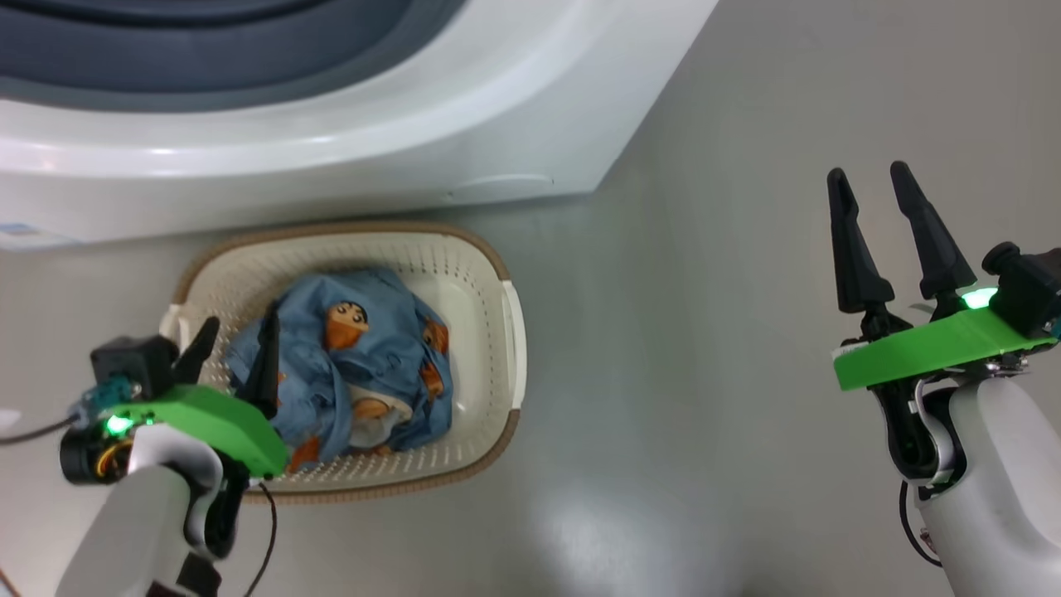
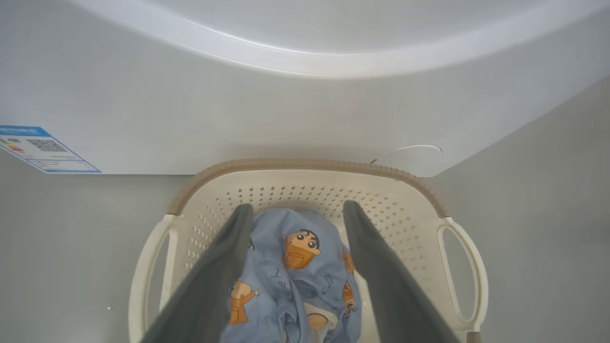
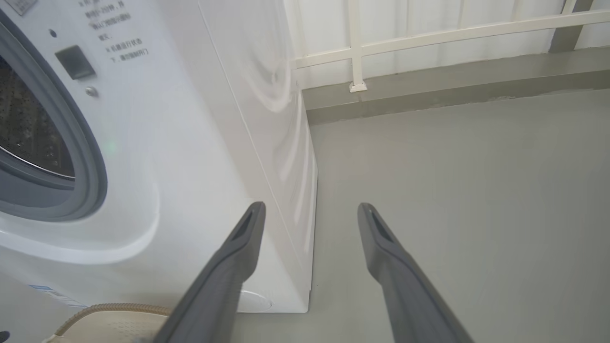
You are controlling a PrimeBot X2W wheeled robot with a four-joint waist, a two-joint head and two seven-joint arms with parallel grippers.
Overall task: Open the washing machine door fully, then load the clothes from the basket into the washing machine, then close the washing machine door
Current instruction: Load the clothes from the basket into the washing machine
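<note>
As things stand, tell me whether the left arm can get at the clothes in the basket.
Probably yes: the left gripper hangs open over the basket, its jaws astride the clothes, nothing between them.

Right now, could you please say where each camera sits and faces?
Head view: on the head, facing down at basket, clothes, washer; left gripper and right gripper show.
Left wrist view: on that wrist, along its fingers into the basket.
Right wrist view: on that wrist, along its fingers at washer and floor.
Shared: head and left wrist both see the clothes.
</note>
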